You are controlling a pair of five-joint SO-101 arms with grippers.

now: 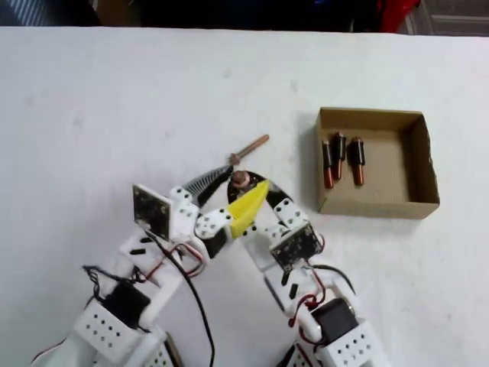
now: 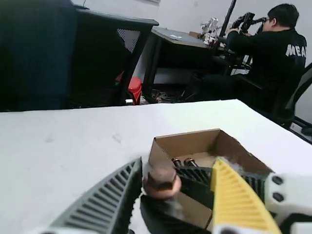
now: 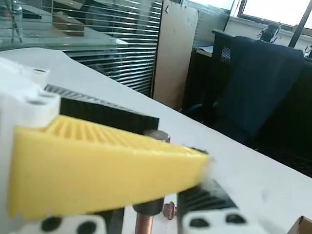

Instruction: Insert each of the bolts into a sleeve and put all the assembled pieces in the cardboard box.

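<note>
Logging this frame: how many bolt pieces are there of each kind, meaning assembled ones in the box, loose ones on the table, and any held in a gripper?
Assembled pieces in the cardboard box: 3
Loose bolt on the table: 1
Held bolt in the right gripper: 1
Total: 5

High cam overhead; wrist cams low, near bolt (image 2: pixel 161 181).

Open cardboard box (image 1: pixel 416 164) holds three assembled pieces (image 1: pixel 337 155) side by side; copper bolt (image 1: pixel 250 150) lies on tabletop (image 1: pixel 114 99) near it; second bolt (image 1: pixel 240 180) is held in the right gripper just beside.
</note>
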